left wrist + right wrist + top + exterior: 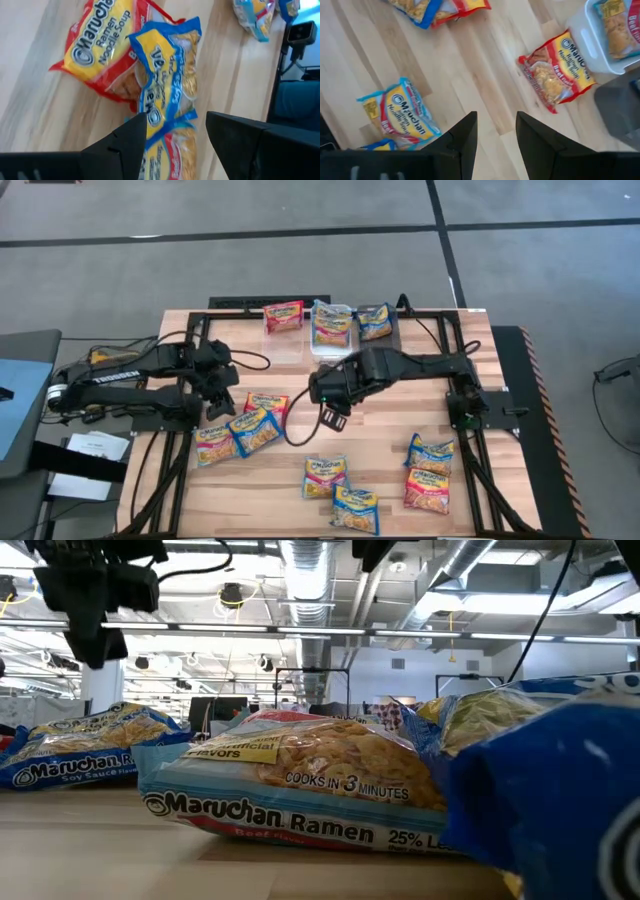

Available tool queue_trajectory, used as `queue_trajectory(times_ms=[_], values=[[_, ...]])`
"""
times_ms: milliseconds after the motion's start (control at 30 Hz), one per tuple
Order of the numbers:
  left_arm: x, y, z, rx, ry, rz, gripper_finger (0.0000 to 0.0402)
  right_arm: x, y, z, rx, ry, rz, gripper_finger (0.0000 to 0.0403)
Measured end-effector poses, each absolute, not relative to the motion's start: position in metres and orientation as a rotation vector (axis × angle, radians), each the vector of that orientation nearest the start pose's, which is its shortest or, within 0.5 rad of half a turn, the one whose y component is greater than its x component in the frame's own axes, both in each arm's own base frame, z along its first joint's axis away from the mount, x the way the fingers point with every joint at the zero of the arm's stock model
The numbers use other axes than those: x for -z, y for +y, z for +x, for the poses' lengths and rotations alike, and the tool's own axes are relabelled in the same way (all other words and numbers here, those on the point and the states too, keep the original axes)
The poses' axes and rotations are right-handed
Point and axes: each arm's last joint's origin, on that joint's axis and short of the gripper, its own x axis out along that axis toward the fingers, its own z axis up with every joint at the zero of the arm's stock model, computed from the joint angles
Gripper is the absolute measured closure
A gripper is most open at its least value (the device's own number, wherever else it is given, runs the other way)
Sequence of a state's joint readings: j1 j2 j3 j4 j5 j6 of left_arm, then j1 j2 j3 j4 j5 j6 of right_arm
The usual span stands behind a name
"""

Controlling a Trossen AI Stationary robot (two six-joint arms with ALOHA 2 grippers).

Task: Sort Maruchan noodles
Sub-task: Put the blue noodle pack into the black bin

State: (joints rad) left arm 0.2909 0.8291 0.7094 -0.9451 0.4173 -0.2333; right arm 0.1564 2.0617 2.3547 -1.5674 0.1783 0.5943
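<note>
Several Maruchan noodle packets lie flat on the wooden table (pixel 385 430). A red one (pixel 266 402), a blue one (pixel 254 430) and an orange one (pixel 213 446) overlap at the left. My left gripper (pixel 218 402) hangs open just above this cluster. In its wrist view the fingers (pixel 175 135) straddle the blue packet (pixel 167 90) without touching it, and the red packet (pixel 100 45) lies beside it. My right gripper (pixel 332 418) hovers open and empty over bare wood at mid-table (pixel 497 132). At the far edge, one packet lies in each side bin, red (pixel 283 315) and blue (pixel 375 321), and two light-blue ones in the middle bin.
Two packets (pixel 325 477) (pixel 355 507) lie near the front edge and two more (pixel 432 455) (pixel 427 490) at the right. The white bin (pixel 600 45) stands at the far edge with a red packet (pixel 557 70) beside it. Black frame rails (pixel 470 420) run along both sides of the table.
</note>
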Motion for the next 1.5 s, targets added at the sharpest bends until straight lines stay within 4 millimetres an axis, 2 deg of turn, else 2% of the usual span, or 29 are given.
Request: queue_trajectory(times_ms=[200, 333, 700, 1200, 1500], values=[[-0.219, 0.029, 0.139, -0.010, 1.010, -0.596, 0.0209, -0.373, 0.067, 0.385, 0.382, 1.187, 0.318, 0.0246], [-0.209, 0.030, 0.138, -0.039, 1.016, -0.584, 0.0209, -0.373, 0.069, 0.385, 0.377, 1.179, 0.317, 0.0246], [-0.200, 0.032, 0.143, -0.077, 0.949, -0.646, 0.0209, -0.374, 0.069, 0.390, 0.366, 1.137, 0.330, 0.0246], [-0.187, 0.036, 0.163, -0.023, 0.975, -0.663, 0.0209, -0.374, 0.069, 0.389, 0.365, 1.139, 0.327, 0.0246], [-0.175, 0.035, 0.171, -0.015, 1.046, -0.669, 0.0209, -0.374, 0.069, 0.389, 0.363, 1.139, 0.324, 0.0246]])
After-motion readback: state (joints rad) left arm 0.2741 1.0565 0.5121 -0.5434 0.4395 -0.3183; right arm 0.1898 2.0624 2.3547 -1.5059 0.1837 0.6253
